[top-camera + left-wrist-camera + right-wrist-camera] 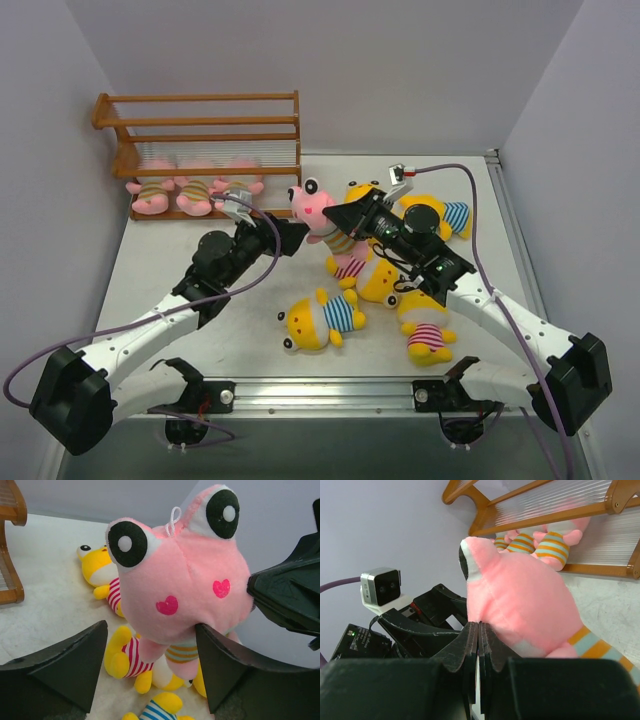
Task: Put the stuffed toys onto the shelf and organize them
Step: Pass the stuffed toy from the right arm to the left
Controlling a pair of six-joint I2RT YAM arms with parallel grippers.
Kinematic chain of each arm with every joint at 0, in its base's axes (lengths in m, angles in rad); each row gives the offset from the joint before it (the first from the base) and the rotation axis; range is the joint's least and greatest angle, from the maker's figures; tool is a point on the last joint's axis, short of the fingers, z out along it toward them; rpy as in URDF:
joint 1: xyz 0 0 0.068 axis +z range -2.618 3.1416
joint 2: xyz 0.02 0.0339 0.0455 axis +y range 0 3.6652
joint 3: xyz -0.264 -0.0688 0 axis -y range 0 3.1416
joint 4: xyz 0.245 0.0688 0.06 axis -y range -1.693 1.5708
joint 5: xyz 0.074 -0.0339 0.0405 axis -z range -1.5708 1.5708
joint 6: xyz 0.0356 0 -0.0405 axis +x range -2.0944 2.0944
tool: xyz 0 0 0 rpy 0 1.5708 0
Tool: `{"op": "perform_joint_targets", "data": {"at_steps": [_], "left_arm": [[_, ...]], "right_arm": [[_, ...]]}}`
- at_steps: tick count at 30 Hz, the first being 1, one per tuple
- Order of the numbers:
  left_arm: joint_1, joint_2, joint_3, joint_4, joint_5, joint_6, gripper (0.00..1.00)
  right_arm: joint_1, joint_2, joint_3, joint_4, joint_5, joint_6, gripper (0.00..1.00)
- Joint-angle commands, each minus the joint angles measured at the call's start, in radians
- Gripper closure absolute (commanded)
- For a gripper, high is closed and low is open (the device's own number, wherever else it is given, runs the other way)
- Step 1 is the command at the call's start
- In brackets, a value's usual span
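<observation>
A pink stuffed toy (313, 208) in a tan-striped shirt hangs upright above the table's middle. My right gripper (347, 216) is shut on the side of its head; the closed jaws pinch the pink plush (520, 600) in the right wrist view. My left gripper (296, 238) is open, and its fingers (227, 662) stand on either side just below the toy's head (180, 580); the right finger touches its chin. Three pink toys (195, 190) lie on the bottom tier of the wooden shelf (200, 128). The upper tiers are bare.
Several yellow toys lie on the table under and around the grippers: a blue-striped one (320, 318) near the front, another blue-striped (445, 215) at right, and pink-striped ones (427, 335) (365, 275). The shelf stands at the back left against the wall.
</observation>
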Motion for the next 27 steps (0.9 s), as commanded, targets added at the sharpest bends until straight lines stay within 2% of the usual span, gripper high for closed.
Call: {"op": "perform_joint_targets", "data": {"at_steps": [1,9,10,12,13,14,20,25,27], "left_arm": [[-0.005,-0.027,-0.018,0.171,0.025,-0.031,0.21],[-0.005,-0.031,-0.058,0.263,0.025,-0.041,0.6],[-0.005,-0.031,-0.059,0.268,0.024,-0.038,0.68],[-0.005,-0.036,-0.064,0.267,0.021,-0.033,0.79],[-0.005,-0.039,-0.065,0.267,0.015,-0.033,0.9],[-0.005,-0.042,-0.067,0.265,0.012,-0.033,0.97],[-0.005,-0.09,-0.095,0.251,-0.025,-0.015,0.98],[-0.005,-0.136,-0.089,0.173,-0.03,0.025,0.98],[-0.005,-0.152,-0.081,0.132,-0.03,0.037,0.98]], "right_arm": [[0.015,0.002,-0.001,0.067,-0.013,0.003,1.0],[0.016,0.015,-0.002,0.067,-0.031,-0.006,1.0],[0.016,0.016,0.001,0.066,-0.033,-0.006,1.0],[0.016,0.017,0.002,0.058,-0.031,-0.014,1.0],[0.016,0.017,0.005,0.054,-0.031,-0.02,1.0],[0.016,0.019,0.008,0.049,-0.031,-0.021,1.0],[0.016,0.017,0.013,0.014,-0.025,-0.04,1.0],[0.016,0.023,0.028,-0.012,-0.02,-0.069,1.0],[0.016,0.029,0.05,-0.055,-0.022,-0.112,0.92]]}}
